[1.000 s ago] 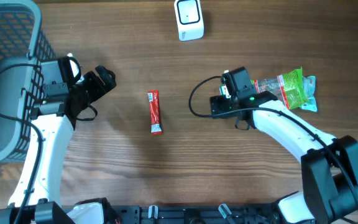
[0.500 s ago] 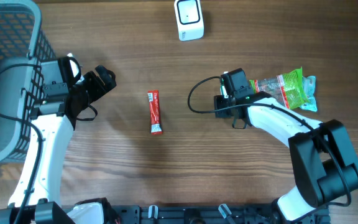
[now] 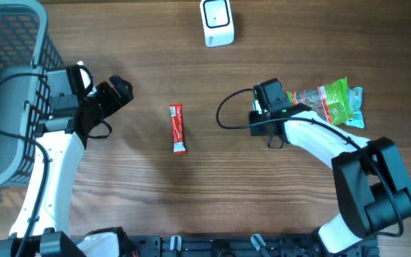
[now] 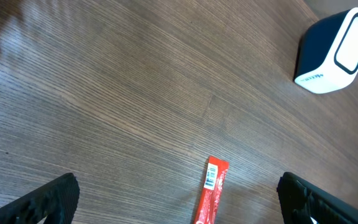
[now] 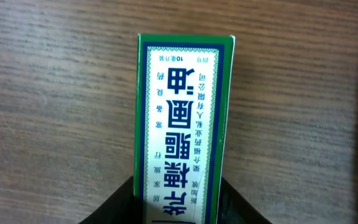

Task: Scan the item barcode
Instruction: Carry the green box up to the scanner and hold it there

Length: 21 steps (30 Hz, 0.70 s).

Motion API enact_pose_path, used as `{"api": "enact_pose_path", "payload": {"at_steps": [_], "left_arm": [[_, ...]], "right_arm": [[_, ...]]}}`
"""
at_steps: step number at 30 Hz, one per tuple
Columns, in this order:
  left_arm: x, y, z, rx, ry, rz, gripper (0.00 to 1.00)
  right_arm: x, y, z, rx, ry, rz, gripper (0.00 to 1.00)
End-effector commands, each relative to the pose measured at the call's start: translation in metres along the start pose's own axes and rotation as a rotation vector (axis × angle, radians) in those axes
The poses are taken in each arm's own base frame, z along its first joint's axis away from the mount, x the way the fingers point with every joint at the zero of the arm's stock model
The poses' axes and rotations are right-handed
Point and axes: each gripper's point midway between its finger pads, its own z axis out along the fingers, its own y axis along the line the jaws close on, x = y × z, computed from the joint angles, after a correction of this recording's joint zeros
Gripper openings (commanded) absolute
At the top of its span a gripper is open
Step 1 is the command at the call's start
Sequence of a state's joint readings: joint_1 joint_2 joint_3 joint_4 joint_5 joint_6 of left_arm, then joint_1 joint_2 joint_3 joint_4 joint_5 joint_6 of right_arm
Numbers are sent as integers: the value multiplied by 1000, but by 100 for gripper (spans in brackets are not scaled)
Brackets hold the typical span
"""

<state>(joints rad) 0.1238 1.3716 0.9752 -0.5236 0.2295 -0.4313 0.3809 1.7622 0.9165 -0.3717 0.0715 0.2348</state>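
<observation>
Right arm (image 3: 327,146) reaches forward-left, jaws clasping the green box (image 5: 185,124).

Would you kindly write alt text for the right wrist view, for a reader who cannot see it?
A narrow green-edged box with a white label of Chinese characters lies lengthwise on a wooden table, filling the middle of the frame. Dark fingers of the right gripper sit against its two long sides at the bottom edge.
</observation>
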Motion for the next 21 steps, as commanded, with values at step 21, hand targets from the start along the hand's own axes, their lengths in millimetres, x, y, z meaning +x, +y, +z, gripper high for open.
{"api": "enact_pose_path", "payload": {"at_steps": [21], "left_arm": [[0, 1, 2, 0, 5, 5, 100]], "right_arm": [[-138, 92, -282, -521, -190, -48, 32]]}}
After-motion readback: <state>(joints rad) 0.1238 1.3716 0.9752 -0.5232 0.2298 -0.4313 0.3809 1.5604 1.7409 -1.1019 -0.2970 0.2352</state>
